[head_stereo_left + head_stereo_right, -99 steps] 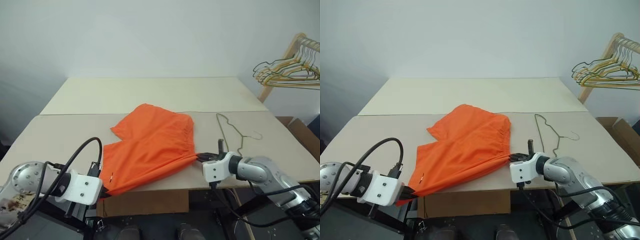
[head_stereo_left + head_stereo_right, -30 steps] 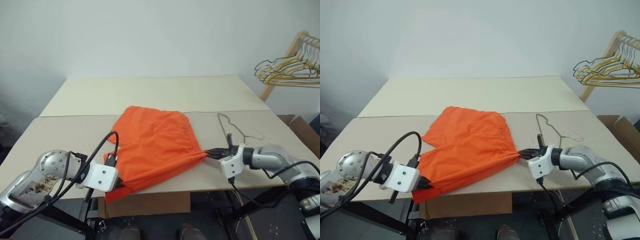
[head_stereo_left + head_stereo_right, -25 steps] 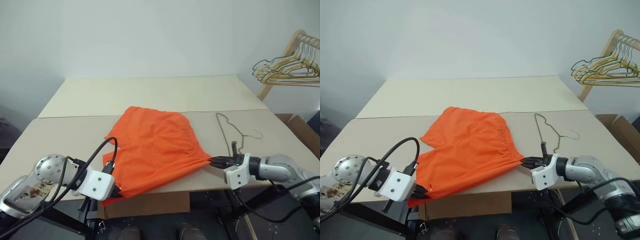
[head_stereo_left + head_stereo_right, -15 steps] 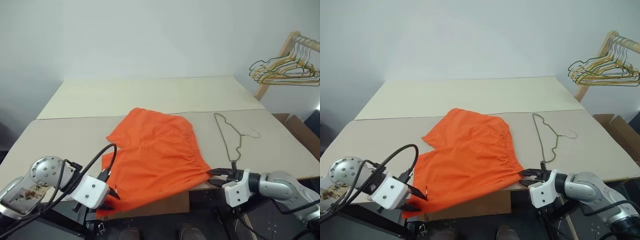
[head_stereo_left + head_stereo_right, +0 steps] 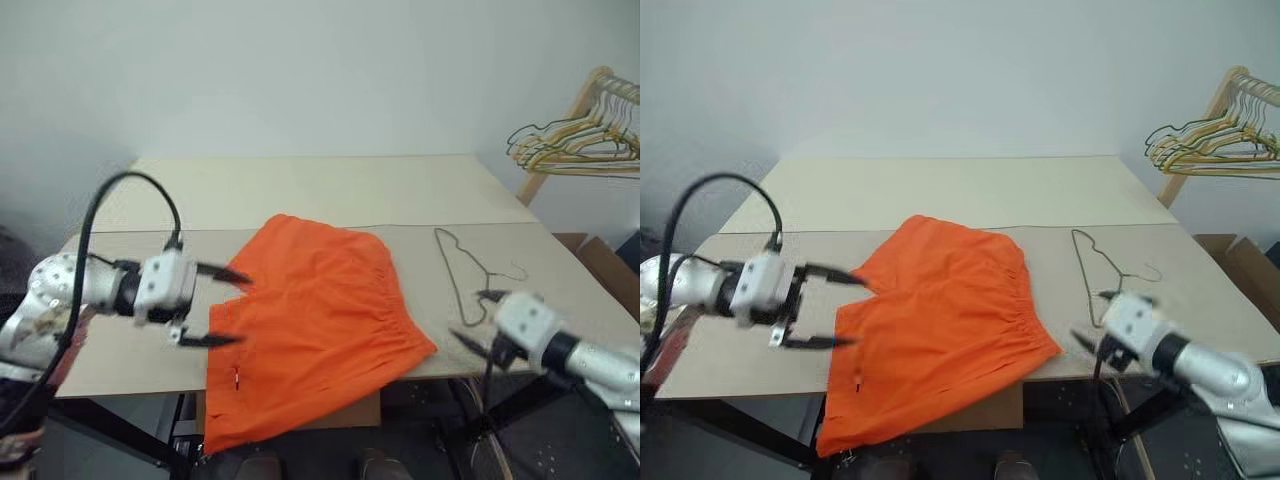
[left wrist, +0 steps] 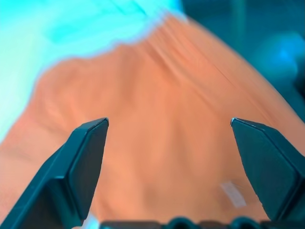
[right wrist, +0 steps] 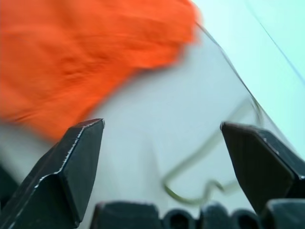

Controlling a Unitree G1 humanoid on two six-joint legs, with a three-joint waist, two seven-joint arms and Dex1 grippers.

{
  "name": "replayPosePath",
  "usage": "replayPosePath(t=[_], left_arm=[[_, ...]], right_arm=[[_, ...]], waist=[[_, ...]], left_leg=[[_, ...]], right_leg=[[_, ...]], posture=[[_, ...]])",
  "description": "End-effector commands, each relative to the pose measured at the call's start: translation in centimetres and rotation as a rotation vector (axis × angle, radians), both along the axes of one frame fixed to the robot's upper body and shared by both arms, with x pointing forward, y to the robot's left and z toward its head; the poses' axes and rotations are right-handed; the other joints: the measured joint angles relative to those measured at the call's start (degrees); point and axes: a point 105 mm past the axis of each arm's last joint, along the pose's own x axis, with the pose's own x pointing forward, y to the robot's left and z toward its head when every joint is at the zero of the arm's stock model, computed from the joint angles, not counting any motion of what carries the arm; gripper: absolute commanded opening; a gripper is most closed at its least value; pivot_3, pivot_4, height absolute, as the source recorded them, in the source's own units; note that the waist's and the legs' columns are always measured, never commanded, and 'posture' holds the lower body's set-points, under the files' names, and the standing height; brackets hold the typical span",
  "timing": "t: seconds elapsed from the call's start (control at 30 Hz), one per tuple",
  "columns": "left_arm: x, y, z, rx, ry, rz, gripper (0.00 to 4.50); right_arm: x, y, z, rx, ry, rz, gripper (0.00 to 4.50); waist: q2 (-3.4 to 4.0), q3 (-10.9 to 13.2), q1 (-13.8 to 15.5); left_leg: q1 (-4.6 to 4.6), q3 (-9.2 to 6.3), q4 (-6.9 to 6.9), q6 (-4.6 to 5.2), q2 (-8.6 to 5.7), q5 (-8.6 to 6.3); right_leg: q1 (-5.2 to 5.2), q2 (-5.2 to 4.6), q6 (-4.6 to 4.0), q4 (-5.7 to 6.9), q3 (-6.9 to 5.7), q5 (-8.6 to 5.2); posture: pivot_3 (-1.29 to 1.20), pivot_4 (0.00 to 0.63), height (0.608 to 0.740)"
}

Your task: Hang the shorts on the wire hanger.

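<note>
The bright orange shorts (image 5: 320, 310) lie spread on the near table, waistband toward the right, and one leg hangs over the front edge. The thin grey wire hanger (image 5: 446, 275) lies flat on the table just right of them. My left gripper (image 5: 233, 307) hovers open above the shorts' left edge with nothing between its fingers; in the left wrist view the shorts (image 6: 167, 95) lie beyond its spread fingers. My right gripper (image 5: 476, 318) is open and empty at the front edge, beside the hanger's lower end. Ahead of it in the right wrist view are the hanger (image 7: 228, 64) and the shorts (image 7: 86, 57).
A wooden rack (image 5: 585, 95) with a bunch of yellowish and pale hangers (image 5: 565, 145) stands at the far right. A cardboard box (image 5: 605, 265) sits right of the table. A second pale table (image 5: 300, 185) adjoins behind. The table's front edge (image 5: 120, 385) runs under both arms.
Both grippers have let go of the shorts and opened wide. The left one has risen above the table, and the right one has drawn away to the right. The freed leg now droops over the edge.
</note>
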Motion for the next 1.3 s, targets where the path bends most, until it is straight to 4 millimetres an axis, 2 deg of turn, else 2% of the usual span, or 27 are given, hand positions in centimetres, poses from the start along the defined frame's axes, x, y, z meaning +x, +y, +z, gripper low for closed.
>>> replayPosePath(t=[0.03,0.1,0.23,0.33,0.4,0.47,0.53,0.67,1.0,1.1,1.2,1.27,1.3], left_arm=[[1.4,-2.5,2.0,-0.147,0.008,0.060,4.48],[1.6,-3.6,2.4,-0.175,0.013,0.053,4.48],[1.5,-5.1,2.7,-0.200,0.010,0.022,4.48],[1.3,-5.6,2.6,-0.203,0.004,0.007,4.48],[1.3,-5.7,2.6,-0.211,0.007,0.007,4.48],[1.3,-5.7,2.5,-0.210,-0.001,0.020,4.48],[1.4,-5.7,2.4,-0.209,-0.008,0.031,4.48],[1.3,-5.5,2.4,-0.227,-0.007,0.056,4.50],[0.9,-4.8,2.2,-0.225,-0.011,0.081,4.50],[1.0,-4.7,2.3,-0.223,-0.016,0.081,4.50],[1.2,-4.7,2.2,-0.218,-0.020,0.080,4.50],[1.3,-4.7,2.3,-0.218,-0.022,0.078,4.50],[1.6,-4.7,2.5,-0.223,-0.025,0.086,4.50]], right_arm=[[2.6,-2.4,-0.4,0.061,0.154,-0.311,4.50],[3.9,-3.4,-0.7,0.094,0.222,-0.429,4.50],[6.1,-4.5,-1.7,0.103,0.305,-0.553,4.50],[7.3,-5.0,-2.5,0.120,0.361,-0.606,4.50],[8.0,-5.2,-3.2,0.131,0.398,-0.626,4.50],[8.3,-5.3,-4.1,0.109,0.444,-0.630,4.50],[8.3,-5.3,-5.0,0.098,0.494,-0.646,4.50],[8.4,-5.7,-6.1,0.110,0.538,-0.683,3.59],[7.0,-6.4,-7.3,0.220,0.640,-0.753,0.04],[6.7,-6.7,-7.5,0.210,0.636,-0.766,0.04],[7.1,-7.0,-6.8,0.182,0.568,-0.779,0.04],[8.0,-7.4,-5.3,0.132,0.437,-0.756,0.04],[8.8,-7.5,-3.7,0.088,0.327,-0.724,0.04]], waist=[[-0.01,0.0,-0.5],[-0.02,0.0,-0.8],[-0.03,0.0,-1.2],[0.06,-0.1,-1.3],[0.08,-0.1,-1.3],[0.10,-0.1,-1.2],[0.10,-0.1,-1.1],[-0.01,-0.2,-1.1],[-0.09,-0.3,0.4],[-0.15,-0.4,0.4],[-0.16,-0.5,0.6],[-0.17,-0.5,0.7],[-0.17,-0.5,0.7]], left_leg=[[0.09,0.00,0.00,0.00,0.00,0.00],[0.08,0.00,0.00,0.00,-0.04,0.00],[-0.03,-0.07,-0.07,0.02,-0.13,-0.01],[-0.81,-0.19,-0.14,0.04,-0.18,-0.02],[-1.19,-0.23,-0.14,0.12,-0.22,-0.07],[-1.74,-0.24,-0.11,0.12,-0.25,-0.08],[-1.91,-0.30,-0.10,0.12,-0.26,-0.09],[-1.84,-0.30,-0.08,0.14,-0.27,-0.10],[-1.69,-0.31,0.45,0.13,-0.23,-0.04],[-1.69,-0.31,0.47,0.13,-0.22,-0.04],[-1.71,-0.32,0.46,0.13,-0.21,-0.04],[-1.76,-0.31,0.46,0.13,-0.22,-0.04],[-1.81,-0.32,0.46,0.13,-0.22,-0.04]], right_leg=[[0.08,0.01,0.00,-0.01,0.02,0.00],[0.06,0.02,0.00,-0.02,0.07,0.02],[0.01,0.12,0.01,-0.01,0.06,0.15],[-0.70,0.18,0.27,-0.04,0.05,0.41],[-1.02,0.18,0.00,-0.06,0.05,0.59],[-1.54,0.17,0.03,-0.07,0.07,0.63],[-1.62,0.16,0.04,-0.13,0.01,0.65],[-1.50,0.14,0.10,-0.19,0.00,0.69],[-1.24,0.14,0.51,-0.09,-0.03,0.74],[-1.23,0.15,0.51,-0.10,-0.03,0.75],[-1.24,0.16,0.49,-0.10,-0.04,0.76],[-1.28,0.16,0.49,-0.11,-0.03,0.76],[-1.31,0.16,0.50,-0.11,-0.04,0.76]], posture=[[0.09,0.000,0.740],[0.09,0.000,0.740],[0.08,0.000,0.740],[0.09,0.000,0.740],[0.09,0.000,0.740],[0.10,0.000,0.740],[0.11,0.000,0.740],[0.13,0.000,0.740],[0.14,0.000,0.740],[0.14,0.000,0.740],[0.13,0.000,0.740],[0.13,0.000,0.740],[0.12,0.000,0.740]])
